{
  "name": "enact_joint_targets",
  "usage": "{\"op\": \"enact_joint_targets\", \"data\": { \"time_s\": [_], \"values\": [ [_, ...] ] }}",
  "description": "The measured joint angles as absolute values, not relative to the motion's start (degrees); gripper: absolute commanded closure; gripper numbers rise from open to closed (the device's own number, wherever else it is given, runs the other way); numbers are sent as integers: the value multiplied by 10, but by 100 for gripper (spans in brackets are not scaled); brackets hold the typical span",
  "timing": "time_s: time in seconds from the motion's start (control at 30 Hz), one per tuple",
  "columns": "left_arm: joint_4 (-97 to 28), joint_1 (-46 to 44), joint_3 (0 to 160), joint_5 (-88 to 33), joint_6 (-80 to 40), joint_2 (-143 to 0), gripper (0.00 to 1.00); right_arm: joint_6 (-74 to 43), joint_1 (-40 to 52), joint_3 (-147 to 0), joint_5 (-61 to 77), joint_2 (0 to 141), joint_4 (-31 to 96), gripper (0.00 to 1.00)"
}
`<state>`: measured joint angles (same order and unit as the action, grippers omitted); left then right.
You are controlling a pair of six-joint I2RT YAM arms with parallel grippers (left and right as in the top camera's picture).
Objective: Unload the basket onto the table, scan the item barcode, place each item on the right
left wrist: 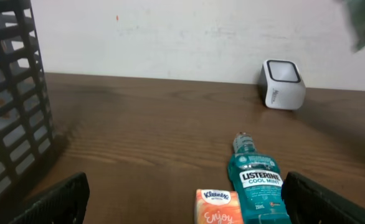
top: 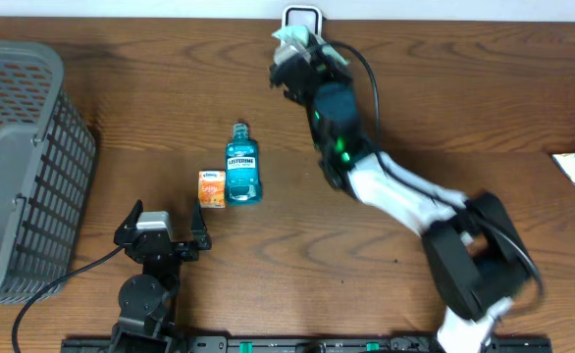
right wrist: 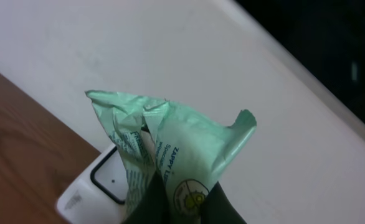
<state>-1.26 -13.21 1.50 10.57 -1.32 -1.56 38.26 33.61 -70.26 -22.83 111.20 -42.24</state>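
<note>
Green packet [right wrist: 170, 155] nearest, crumpled, pinched in my right fingers [top: 295, 54], clenched on its lower edge; hung just above scanner [right wrist: 101, 180] at far table edge. Left fingers [top: 163, 235] spread wide, empty, near tissue pack [top: 210, 188] and mouthwash bottle [top: 242, 165]. Risk, my guess: creased film could hide barcode from scanner window, or thin pinch let packet slip. Barcode side: could not tell. Table [top: 444, 108] dark wood; white wall [left wrist: 170, 37]; grey basket [top: 23, 167] at left.

Wooden table [top: 444, 98], mouthwash [top: 242, 169], tissues [top: 211, 189], scanner [top: 302, 17], basket [top: 23, 167]
</note>
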Motion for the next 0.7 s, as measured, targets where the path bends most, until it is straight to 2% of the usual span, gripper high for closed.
{"op": "enact_joint_targets", "data": {
  "time_s": [0.33,0.47,0.7],
  "values": [
    [-12,-132,15,106,-13,-16,2,389,283,-1106,-192,1420,-340,99],
    [-12,-132,15,106,-13,-16,2,388,282,-1174,-190,1490,-335,99],
    [-13,-132,15,106,-13,-16,2,388,287,-1188,-209,1508,-271,99]
  ]
}}
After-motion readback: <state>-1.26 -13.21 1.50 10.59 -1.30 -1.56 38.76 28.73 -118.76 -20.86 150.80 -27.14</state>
